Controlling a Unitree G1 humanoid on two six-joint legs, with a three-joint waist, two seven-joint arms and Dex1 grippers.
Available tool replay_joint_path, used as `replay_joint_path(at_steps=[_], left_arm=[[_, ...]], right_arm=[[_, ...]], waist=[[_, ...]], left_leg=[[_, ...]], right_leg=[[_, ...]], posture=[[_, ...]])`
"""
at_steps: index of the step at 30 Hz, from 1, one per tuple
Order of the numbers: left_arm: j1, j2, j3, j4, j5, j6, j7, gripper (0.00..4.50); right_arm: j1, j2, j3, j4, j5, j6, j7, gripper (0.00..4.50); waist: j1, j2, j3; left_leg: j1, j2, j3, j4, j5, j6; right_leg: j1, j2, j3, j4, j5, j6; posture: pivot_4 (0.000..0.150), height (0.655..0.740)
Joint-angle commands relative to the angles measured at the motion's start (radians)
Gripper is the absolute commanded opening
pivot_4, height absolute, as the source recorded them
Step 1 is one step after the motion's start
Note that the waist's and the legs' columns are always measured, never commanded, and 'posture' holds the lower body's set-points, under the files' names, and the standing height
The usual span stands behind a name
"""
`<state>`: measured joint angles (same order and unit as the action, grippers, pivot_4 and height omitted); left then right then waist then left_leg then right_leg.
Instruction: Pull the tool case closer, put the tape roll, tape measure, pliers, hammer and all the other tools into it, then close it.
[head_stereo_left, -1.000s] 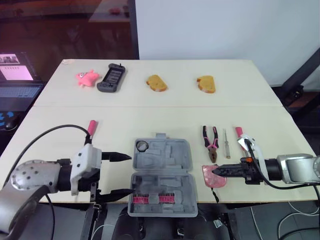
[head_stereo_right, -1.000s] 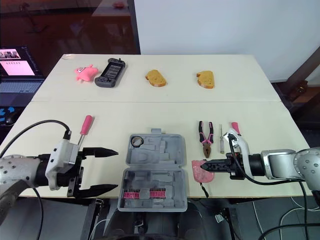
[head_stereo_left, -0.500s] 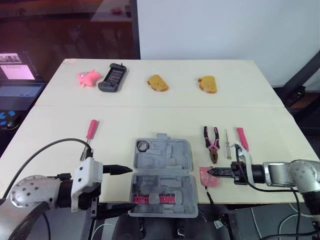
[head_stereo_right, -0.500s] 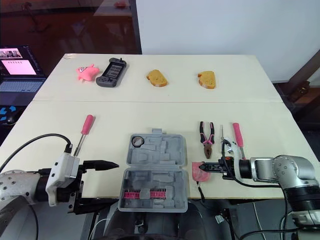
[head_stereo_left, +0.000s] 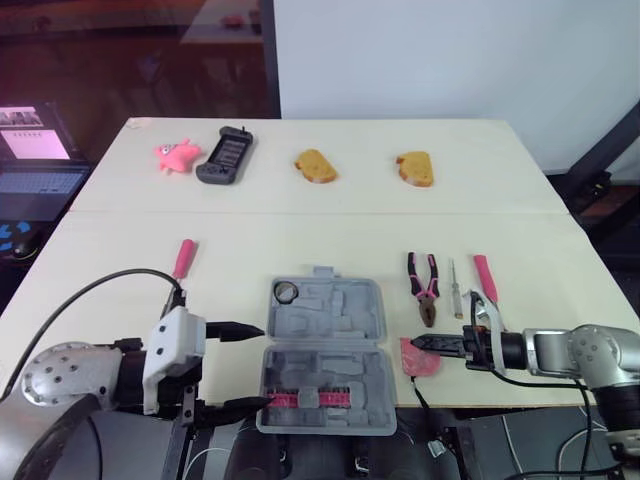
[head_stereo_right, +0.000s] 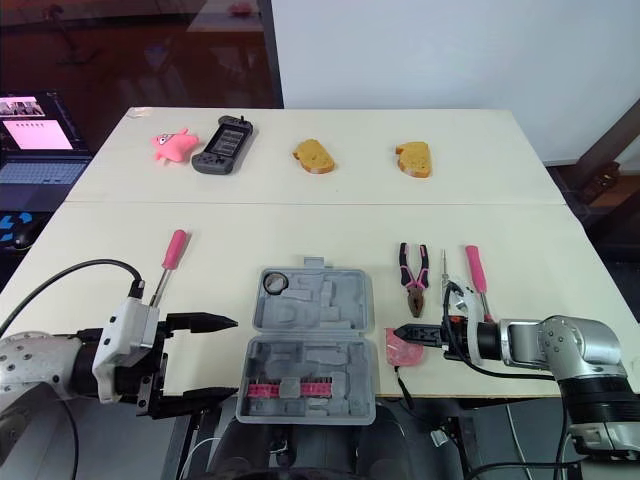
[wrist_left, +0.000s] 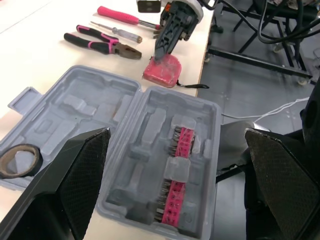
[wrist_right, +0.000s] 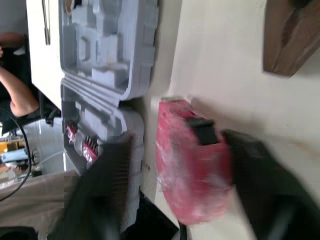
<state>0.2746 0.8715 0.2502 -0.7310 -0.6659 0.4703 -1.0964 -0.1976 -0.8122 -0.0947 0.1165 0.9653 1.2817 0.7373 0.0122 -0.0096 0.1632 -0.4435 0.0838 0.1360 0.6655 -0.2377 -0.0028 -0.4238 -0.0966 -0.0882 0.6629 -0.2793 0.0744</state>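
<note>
Straddling tape measure (head_stereo_right: 404, 349), right gripper (head_stereo_right: 399, 331) 2 fingers apart; left gripper (head_stereo_right: 233, 357) spread wide beside open tool case (head_stereo_right: 322, 312).

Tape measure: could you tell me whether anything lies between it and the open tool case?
Nothing visible does. Only bare table separates the tape measure from the tool case on its left; the pliers lie farther back, off that path.

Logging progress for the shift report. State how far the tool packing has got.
Done: the tool case lies open at the near edge of the table, the tape roll in its corner pocket. In hand: the right end effector is at the pink tape measure beside the case; the left end effector hangs open. Left: pliers, small screwdriver, right pink-handled tool, left pink-handled tool, then closing.
</note>
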Motion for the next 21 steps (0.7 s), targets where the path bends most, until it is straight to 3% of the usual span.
replay_joint_path(at_steps=[1, 4, 7, 9, 14, 16, 18, 21], left_arm=[[-0.012, 0.028, 0.007, 0.008, -0.025, -0.018, -0.051, 4.50], [-0.036, 0.041, 0.020, 0.044, -0.048, -0.018, -0.087, 4.50], [-0.089, 0.058, 0.061, 0.098, -0.201, 0.114, -0.067, 4.50], [-0.134, 0.066, 0.075, 0.131, -0.230, 0.132, -0.069, 4.50], [-0.203, 0.070, 0.014, 0.201, -0.127, 0.014, -0.164, 4.50], [-0.238, 0.041, -0.012, 0.232, -0.088, -0.043, -0.172, 4.50], [-0.261, 0.012, -0.028, 0.252, -0.073, -0.067, -0.162, 4.50], [-0.280, -0.032, -0.053, 0.274, -0.020, -0.132, -0.146, 4.50]], right_arm=[[0.014, -0.049, -0.054, -0.054, -0.010, 0.012, 0.028, 4.48], [0.022, -0.123, -0.085, -0.111, -0.004, 0.029, 0.071, 4.48], [0.024, -0.218, -0.097, -0.201, -0.021, 0.005, 0.116, 4.48], [0.028, -0.278, -0.120, -0.280, -0.018, -0.017, 0.160, 4.48], [0.168, -0.430, -0.111, -0.528, -0.225, -0.291, 0.235, 4.48], [0.240, -0.433, -0.103, -0.600, -0.361, -0.514, 0.271, 4.48], [0.294, -0.463, -0.057, -0.616, -0.507, -0.726, 0.324, 4.48], [0.294, -0.484, 0.033, -0.596, -0.619, -0.874, 0.394, 4.48]], waist=[[0.000, 0.000, 0.000], [0.000, 0.001, 0.000], [-0.001, 0.002, 0.001], [-0.001, 0.002, 0.001], [0.000, 0.002, 0.001], [0.002, 0.002, 0.001], [0.001, 0.002, 0.001], [-0.001, 0.002, 0.001]], left_leg=[[0.000, 0.000, 0.000, 0.000, 0.000, 0.000], [0.000, 0.000, 0.000, 0.000, 0.000, 0.000], [0.000, 0.000, 0.000, 0.000, 0.000, 0.000], [0.000, 0.000, 0.000, 0.000, 0.000, 0.000], [0.000, 0.000, 0.000, -0.002, 0.000, 0.000], [0.000, 0.000, 0.000, -0.002, 0.000, 0.000], [0.000, 0.000, 0.000, -0.001, 0.000, -0.001], [0.000, 0.000, 0.001, -0.001, 0.000, -0.001]], right_leg=[[0.000, 0.000, 0.000, 0.000, 0.000, 0.000], [0.000, 0.000, 0.000, 0.000, 0.000, 0.000], [-0.001, 0.000, 0.000, 0.000, 0.000, 0.000], [-0.001, 0.000, 0.000, 0.000, 0.000, 0.000], [-0.001, 0.000, 0.000, -0.001, 0.000, 0.000], [-0.001, 0.000, 0.000, -0.001, 0.000, 0.000], [-0.001, 0.000, 0.000, -0.001, 0.000, 0.000], [0.000, 0.000, 0.000, -0.002, 0.000, 0.000]], posture=[[0.150, 0.7188], [0.150, 0.7188], [0.150, 0.7188], [0.150, 0.7188], [0.150, 0.7188], [0.150, 0.7188], [0.150, 0.7188], [0.150, 0.7188]])
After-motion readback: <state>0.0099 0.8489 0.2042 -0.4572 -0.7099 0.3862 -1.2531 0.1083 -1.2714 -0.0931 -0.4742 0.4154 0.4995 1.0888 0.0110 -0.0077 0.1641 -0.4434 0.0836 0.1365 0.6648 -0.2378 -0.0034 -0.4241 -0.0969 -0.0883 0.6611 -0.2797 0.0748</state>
